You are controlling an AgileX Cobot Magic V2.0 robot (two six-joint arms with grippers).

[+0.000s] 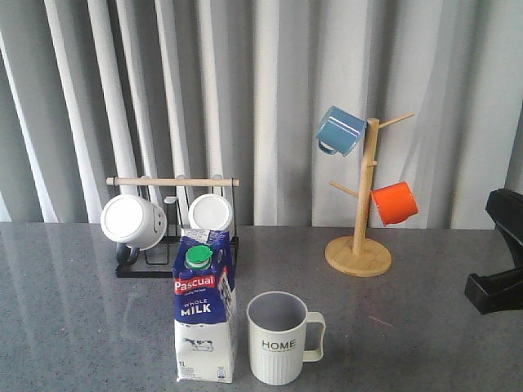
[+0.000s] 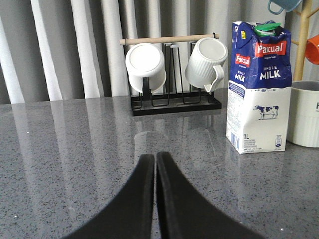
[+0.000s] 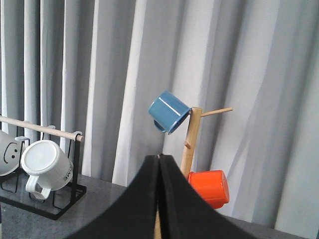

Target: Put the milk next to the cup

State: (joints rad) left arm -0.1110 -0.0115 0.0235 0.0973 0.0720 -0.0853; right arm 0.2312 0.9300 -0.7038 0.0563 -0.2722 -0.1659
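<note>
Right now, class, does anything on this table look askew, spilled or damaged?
Little stands out. The milk carton stands upright beside the HOME mug, with no spill on the grey table. Only the carton's gable top looks slightly creased around the green cap.

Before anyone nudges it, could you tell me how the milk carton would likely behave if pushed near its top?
The milk is tall on a narrow base, so it would probably tip rather than slide. Its paperboard walls likely dent under a hard squeeze. It stands close beside the cup, so tipping rightward might knock it.
</note>
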